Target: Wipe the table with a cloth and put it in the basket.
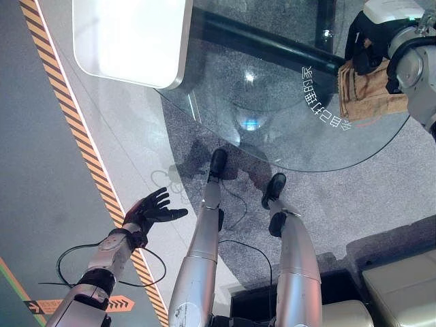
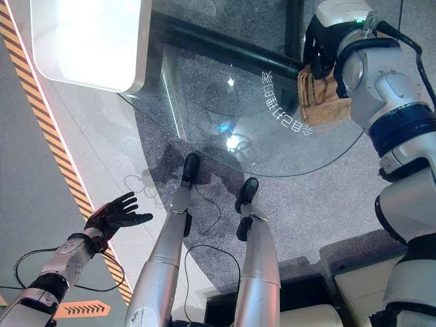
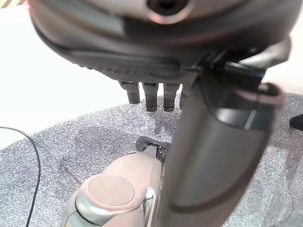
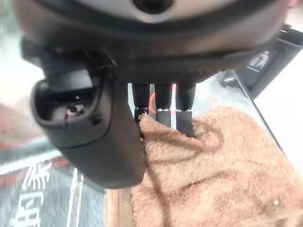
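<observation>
A brown terry cloth point(image 1: 368, 92) lies folded on the round glass table point(image 1: 272, 102), close to its right edge. My right hand point(image 1: 364, 44) rests on the cloth's far end. In the right wrist view its fingers point(image 4: 163, 111) reach straight down and press their tips into the cloth point(image 4: 213, 170), with the thumb beside them off the fabric. My left hand point(image 1: 146, 211) hangs low at the left, away from the table, above the striped floor line. Its fingers point(image 3: 151, 97) are spread and hold nothing.
A white rounded slab point(image 1: 129, 34) overlaps the glass table's far left side. An orange-and-black striped line point(image 1: 88, 150) runs along the floor at the left. A pale cushioned seat point(image 1: 402, 286) stands at the lower right, and grey carpet lies under the table.
</observation>
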